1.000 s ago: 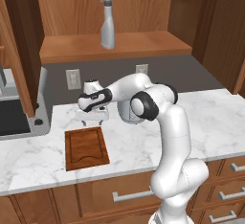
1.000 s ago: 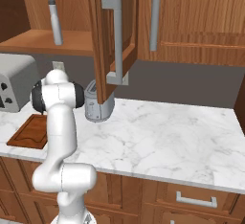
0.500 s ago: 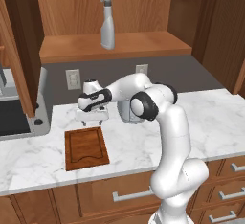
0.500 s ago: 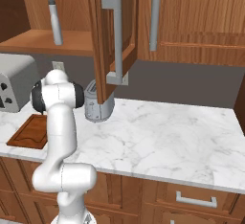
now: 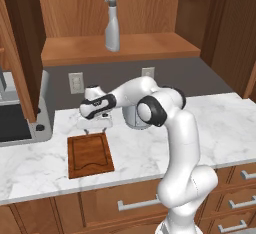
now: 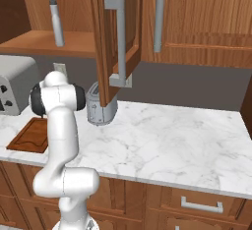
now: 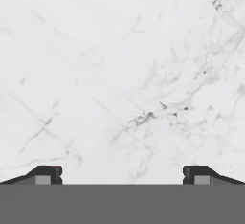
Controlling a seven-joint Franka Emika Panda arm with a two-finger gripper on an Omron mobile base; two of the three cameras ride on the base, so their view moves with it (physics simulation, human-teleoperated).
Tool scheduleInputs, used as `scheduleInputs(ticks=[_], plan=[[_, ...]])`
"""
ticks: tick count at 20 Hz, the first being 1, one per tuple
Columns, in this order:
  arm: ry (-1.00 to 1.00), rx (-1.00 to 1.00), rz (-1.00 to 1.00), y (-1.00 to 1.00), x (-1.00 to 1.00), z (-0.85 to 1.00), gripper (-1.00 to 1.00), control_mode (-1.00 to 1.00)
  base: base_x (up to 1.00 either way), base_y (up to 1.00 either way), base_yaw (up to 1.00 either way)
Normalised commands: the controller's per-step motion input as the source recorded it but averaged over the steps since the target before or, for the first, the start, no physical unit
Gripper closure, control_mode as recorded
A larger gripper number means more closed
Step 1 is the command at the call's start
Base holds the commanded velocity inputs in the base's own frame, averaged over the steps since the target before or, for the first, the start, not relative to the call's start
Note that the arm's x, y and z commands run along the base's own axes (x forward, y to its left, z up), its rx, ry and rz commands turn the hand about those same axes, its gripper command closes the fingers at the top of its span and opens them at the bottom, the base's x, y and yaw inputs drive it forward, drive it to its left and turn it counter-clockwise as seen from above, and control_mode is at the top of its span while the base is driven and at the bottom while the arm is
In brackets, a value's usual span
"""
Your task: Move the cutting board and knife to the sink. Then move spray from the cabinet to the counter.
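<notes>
We see the cutting board lying flat on the marble table, lower left of frame. It looks stiff and thin, best pinched at an edge. Our end effector hovers just above its far edge, fully open and empty.

We see the white marble counter running across above the wooden drawers. On it lies the cutting board, flat near the front edge. A grey toaster stands on the counter's far left end, and a rounded grey appliance sits by the back wall. Up above, the cabinet's wooden shelf carries the spray bottle, upright.
</notes>
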Motion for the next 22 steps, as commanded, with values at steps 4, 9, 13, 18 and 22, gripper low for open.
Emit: scheduleInputs(ticks=[4,9,13,18,22], plan=[[0.00,0.00,0.00,0.13,-0.49,-0.16,-1.00,-1.00,0.00,0.00,0.00],[0.00,0.00,0.00,0.15,-0.50,-0.18,-1.00,-1.00,0.00,0.00,0.00],[0.00,0.00,0.00,0.15,-0.57,-0.17,-1.00,-1.00,0.00,0.00,0.00],[0.00,0.00,0.00,0.16,-0.61,-0.17,-1.00,-1.00,0.00,0.00,0.00],[0.00,0.00,0.00,0.18,-0.62,-0.17,-1.00,-1.00,0.00,0.00,0.00]])
